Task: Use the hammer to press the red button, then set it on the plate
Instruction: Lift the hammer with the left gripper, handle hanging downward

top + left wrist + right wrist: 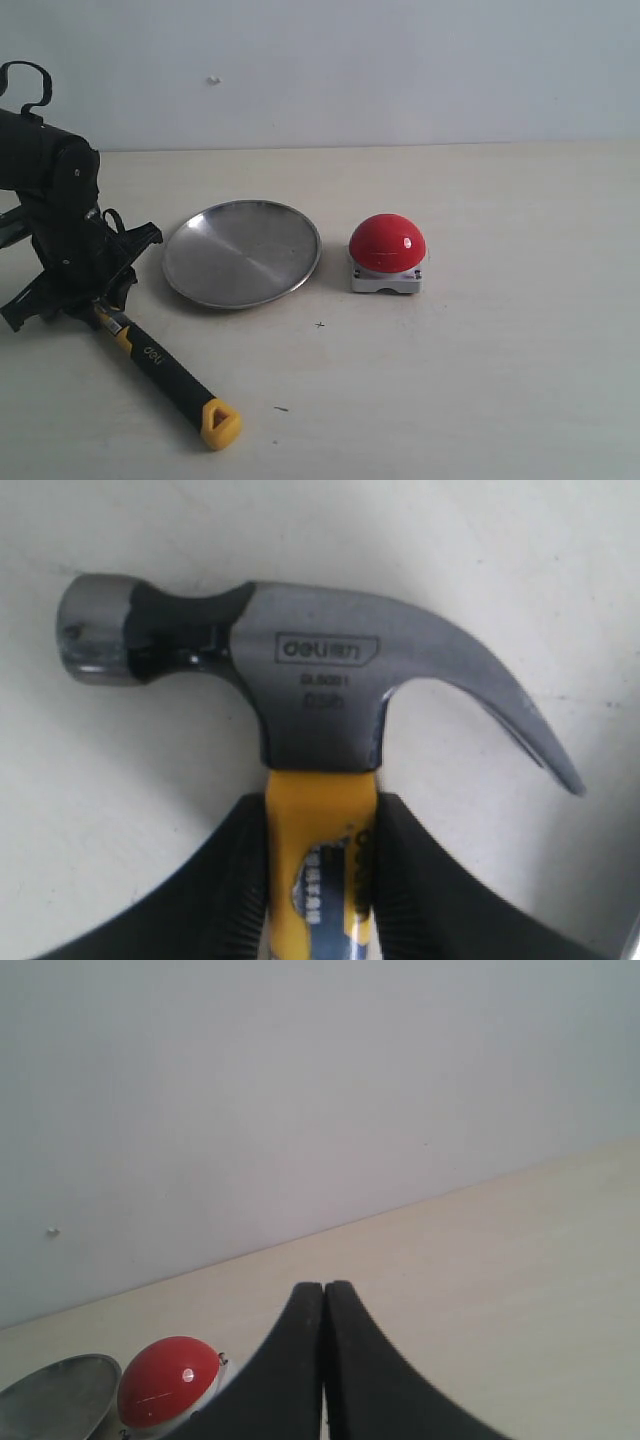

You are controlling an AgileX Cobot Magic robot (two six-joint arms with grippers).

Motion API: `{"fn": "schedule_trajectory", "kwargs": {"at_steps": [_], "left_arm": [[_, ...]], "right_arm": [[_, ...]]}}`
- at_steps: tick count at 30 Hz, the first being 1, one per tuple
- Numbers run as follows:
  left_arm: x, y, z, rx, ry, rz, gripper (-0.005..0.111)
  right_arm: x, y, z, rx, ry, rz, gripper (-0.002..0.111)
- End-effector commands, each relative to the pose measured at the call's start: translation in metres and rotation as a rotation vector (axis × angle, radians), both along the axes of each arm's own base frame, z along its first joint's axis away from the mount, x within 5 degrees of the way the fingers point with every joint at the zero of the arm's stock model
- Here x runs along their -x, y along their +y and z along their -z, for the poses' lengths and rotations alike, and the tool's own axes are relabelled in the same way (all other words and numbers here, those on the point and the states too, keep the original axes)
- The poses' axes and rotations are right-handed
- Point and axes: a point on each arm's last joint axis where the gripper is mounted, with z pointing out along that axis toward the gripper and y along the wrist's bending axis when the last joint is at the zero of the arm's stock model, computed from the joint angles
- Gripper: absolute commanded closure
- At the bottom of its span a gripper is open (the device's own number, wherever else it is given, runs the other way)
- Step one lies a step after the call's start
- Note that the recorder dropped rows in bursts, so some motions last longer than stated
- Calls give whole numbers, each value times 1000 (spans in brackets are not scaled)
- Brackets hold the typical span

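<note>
The hammer [320,680] looks stiff and head-heavy; the left fingers [205,905] clamp its handle just under the head. Empty, the right fingers [288,1365] are closed.

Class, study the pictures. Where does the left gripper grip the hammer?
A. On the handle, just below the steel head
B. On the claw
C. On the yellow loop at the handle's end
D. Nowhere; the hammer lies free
A: the left wrist view shows the left gripper closed on the yellow top of the handle, directly under the head of the hammer.
</note>
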Motion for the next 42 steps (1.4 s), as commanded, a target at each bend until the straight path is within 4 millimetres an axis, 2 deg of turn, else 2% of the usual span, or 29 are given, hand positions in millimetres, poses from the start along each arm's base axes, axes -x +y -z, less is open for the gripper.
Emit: {"fn": "schedule_trajectory", "kwargs": {"at_steps": [1,23,26,37,40,42], "left_arm": [[1,3,5,-29,15,26,92],[0,3,5,-33,15,36,92],[0,4,5,-53,17,114,92],[0,4,5,-58,27,154,92],[0,5,5,-72,34,225,92],[0,5,5,-84,47,336,92]], "right_arm": [[0,0,0,7,-12,0,108],[0,0,0,7,-12,0,108],[0,0,0,7,-12,0,108],[0,0,0,7,-12,0,108],[0,0,0,7,-12,0,108],[0,0,0,7,-12,0,108]]}}
